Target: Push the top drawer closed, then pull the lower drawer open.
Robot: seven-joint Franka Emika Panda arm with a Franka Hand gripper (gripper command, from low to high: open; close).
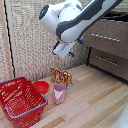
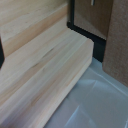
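Red basket [image 1: 21, 100] at the exterior view's left. Gripper [image 1: 63, 48] mid-frame, clear of the dresser, holding nothing; jaws open. At right, top drawer [image 1: 106, 38] seemingly slightly out, lower drawer [image 1: 111, 61] shut. Judged: neither step done.

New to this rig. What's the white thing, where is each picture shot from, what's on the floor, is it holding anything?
The white and black thing is a robot arm; its gripper hangs at the lower end, open and holding nothing. One picture comes from a camera off the arm, the other from a camera on the wrist, showing mostly the wooden surface. On that surface stand a red basket, a red bowl, a pinkish cup and a yellow-red box. At the exterior view's right is a dark dresser: the top drawer juts out, the lower drawer sits below it.
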